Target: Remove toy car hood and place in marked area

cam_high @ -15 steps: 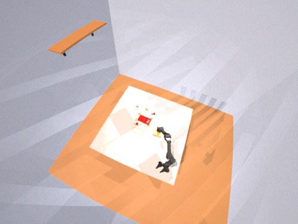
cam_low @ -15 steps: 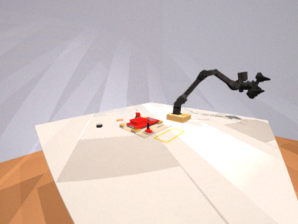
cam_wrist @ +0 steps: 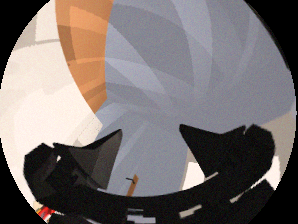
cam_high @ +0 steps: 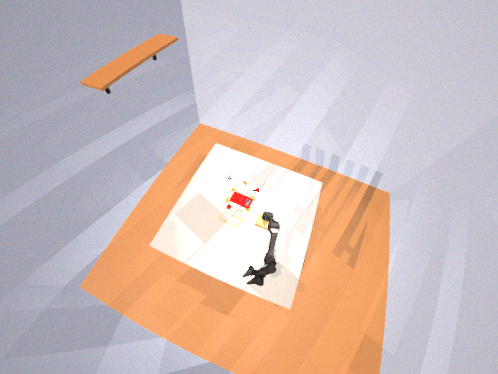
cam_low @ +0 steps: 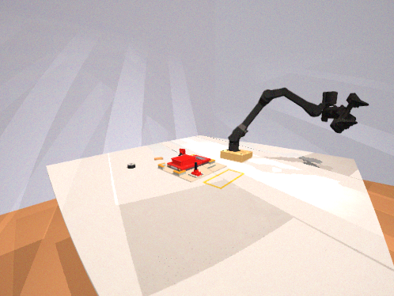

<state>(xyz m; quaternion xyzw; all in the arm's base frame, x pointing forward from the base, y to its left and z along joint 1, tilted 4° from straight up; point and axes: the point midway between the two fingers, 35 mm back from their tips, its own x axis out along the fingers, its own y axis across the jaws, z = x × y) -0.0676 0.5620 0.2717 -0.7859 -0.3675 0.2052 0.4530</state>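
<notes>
Claw (cam_low: 343, 115) spread wide, gripping nothing, raised high over the right side of table (cam_low: 277, 253). Hood (cam_low: 189, 160) on toy car (cam_low: 186, 164), far to the claw's left, well apart. Yellow marked area (cam_low: 223, 178) just right of car.

The red toy car (cam_low: 189, 161) sits flat on its tan board, left of frame centre. Just right of it lies the yellow-outlined marked area (cam_low: 223, 178), nothing inside.
</notes>
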